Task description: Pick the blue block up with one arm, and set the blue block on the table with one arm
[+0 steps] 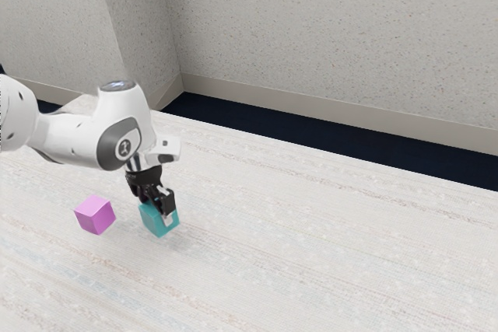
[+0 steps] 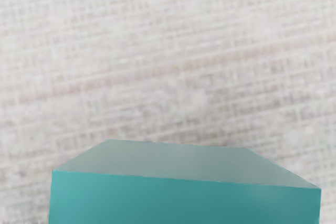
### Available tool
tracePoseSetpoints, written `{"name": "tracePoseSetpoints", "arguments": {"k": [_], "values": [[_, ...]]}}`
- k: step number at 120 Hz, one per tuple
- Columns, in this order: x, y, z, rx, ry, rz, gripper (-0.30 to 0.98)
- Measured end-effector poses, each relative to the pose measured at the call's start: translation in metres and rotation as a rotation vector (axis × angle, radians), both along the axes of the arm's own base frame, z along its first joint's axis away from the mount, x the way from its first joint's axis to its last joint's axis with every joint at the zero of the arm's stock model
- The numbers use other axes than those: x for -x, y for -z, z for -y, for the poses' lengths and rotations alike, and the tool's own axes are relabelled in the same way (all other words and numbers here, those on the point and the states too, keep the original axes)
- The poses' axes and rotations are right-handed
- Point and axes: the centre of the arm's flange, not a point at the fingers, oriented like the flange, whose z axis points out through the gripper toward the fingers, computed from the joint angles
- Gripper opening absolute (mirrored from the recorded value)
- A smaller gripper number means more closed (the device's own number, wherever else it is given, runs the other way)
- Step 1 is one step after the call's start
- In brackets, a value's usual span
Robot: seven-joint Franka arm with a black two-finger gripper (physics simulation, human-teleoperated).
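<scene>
The tool [image 1: 161, 210] is clamped on the blue block [image 1: 151, 221], well in from the wall-side edge of the desk [image 1: 311, 254], and two opposite flat sides suit something probably light, stiff, slightly slippery and hardly fragile: two blocks counted, one blue, one pink block [image 1: 95, 216].

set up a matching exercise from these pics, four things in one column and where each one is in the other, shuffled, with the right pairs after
Things
1. teal cube-shaped block
2. pink cube-shaped block
3. white and grey robot arm
4. speckled grey wall

Places
A. on the pale table, apart from the black claw
B. behind the table, beyond the dark floor
C. right at the claw
D. coming in from the exterior view's left

Right pairs: 1-C, 2-A, 3-D, 4-B
</scene>
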Motion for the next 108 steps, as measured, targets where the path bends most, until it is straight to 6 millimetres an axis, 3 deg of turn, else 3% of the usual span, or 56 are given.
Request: {"name": "tracePoseSetpoints", "arguments": {"k": [35,62,69,88,108], "values": [[0.004,0.019,0.004,0.004,-0.058,-0.029,0.35],[0.004,0.017,0.005,0.014,-0.074,-0.023,0.56],[0.003,0.004,0.005,0.025,-0.077,0.002,0.59],[0.006,-0.066,-0.020,0.068,-0.095,0.121,0.64],[0.009,-0.080,-0.040,0.031,-0.072,0.132,0.67]]}}
